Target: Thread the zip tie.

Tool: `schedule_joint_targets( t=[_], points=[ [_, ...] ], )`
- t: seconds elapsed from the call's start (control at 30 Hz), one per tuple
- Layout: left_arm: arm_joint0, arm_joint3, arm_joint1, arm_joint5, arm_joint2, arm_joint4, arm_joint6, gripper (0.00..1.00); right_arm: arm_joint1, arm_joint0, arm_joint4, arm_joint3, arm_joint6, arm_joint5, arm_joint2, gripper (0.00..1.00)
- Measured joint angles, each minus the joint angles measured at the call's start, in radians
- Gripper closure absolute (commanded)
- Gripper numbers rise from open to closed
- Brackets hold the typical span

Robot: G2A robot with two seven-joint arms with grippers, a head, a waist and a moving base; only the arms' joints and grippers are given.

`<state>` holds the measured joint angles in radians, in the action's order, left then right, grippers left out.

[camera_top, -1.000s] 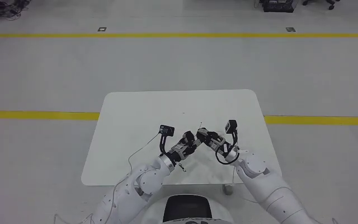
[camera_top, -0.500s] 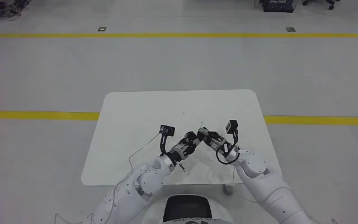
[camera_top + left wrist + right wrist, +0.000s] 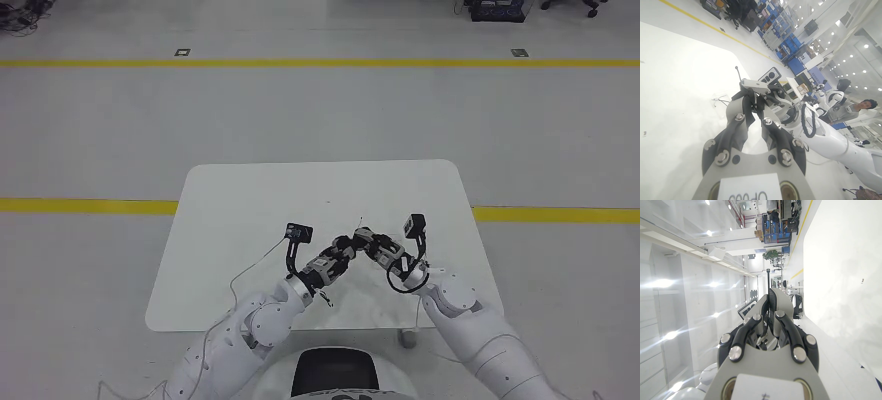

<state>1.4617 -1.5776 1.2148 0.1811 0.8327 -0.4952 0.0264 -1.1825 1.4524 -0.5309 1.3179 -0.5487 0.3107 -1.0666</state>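
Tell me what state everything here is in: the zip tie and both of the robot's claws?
zip tie, clamped in the right claw, visible part straight, head end sticking out free, not yet threaded.
right claw, shut on the zip tie, held above the table.
left claw, raised, nose to nose with the right claw; cannot tell if it grips anything.

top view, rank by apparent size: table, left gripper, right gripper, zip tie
1. table, by far the largest.
2. left gripper and right gripper: they look alike, so no ranking between them.
3. zip tie, a thin sliver sticking out past the right gripper.
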Motion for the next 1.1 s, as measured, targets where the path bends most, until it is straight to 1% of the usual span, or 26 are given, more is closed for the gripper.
schedule_joint_targets(
  t=[0.2, 0.23, 0.27, 0.3, 0.5, 0.6, 0.7, 0.83, 0.97, 1.03, 1.1],
  points=[
    [-0.002, 0.001, 0.000, 0.002, -0.001, -0.001, 0.003, 1.00, -0.002, 0.003, 0.003, 0.001, -0.002, -0.001, -0.006, 1.00],
    [-0.002, 0.001, 0.000, 0.003, -0.001, -0.001, 0.003, 1.00, -0.003, 0.004, 0.004, 0.001, -0.002, -0.001, -0.007, 0.70],
    [-0.002, 0.001, 0.000, 0.004, -0.002, -0.001, 0.004, 1.00, -0.003, 0.004, 0.005, 0.001, -0.002, -0.001, -0.008, 0.45],
    [-0.003, 0.001, 0.000, 0.004, -0.002, 0.000, 0.004, 1.00, -0.003, 0.004, 0.005, 0.001, -0.001, -0.002, -0.008, 0.00],
    [-0.001, 0.002, 0.000, 0.009, 0.002, 0.009, 0.007, 1.00, -0.005, 0.008, 0.012, 0.004, 0.002, -0.004, -0.015, 0.00],
    [0.007, -0.007, -0.004, 0.017, 0.019, 0.033, 0.015, 1.00, -0.004, 0.015, 0.016, 0.010, 0.009, -0.001, -0.025, 0.00],
    [0.022, -0.024, -0.013, 0.029, 0.048, 0.051, 0.030, 1.00, -0.002, 0.023, 0.011, 0.014, 0.009, 0.004, -0.044, 0.00],
    [0.052, -0.056, -0.030, 0.042, 0.102, 0.066, 0.070, 1.00, 0.004, 0.032, 0.010, 0.029, 0.001, -0.006, -0.074, 0.00],
    [0.077, -0.080, -0.044, 0.032, 0.147, 0.075, 0.116, 1.00, 0.010, 0.038, 0.027, 0.050, -0.026, -0.029, -0.094, 0.00],
    [0.082, -0.088, -0.050, 0.022, 0.162, 0.069, 0.150, 1.00, 0.010, 0.038, 0.027, 0.050, -0.026, -0.030, -0.094, 0.00],
    [0.082, -0.089, -0.050, 0.021, 0.163, 0.066, 0.154, 1.00, 0.010, 0.038, 0.027, 0.050, -0.026, -0.029, -0.094, 0.00]
  ],
)
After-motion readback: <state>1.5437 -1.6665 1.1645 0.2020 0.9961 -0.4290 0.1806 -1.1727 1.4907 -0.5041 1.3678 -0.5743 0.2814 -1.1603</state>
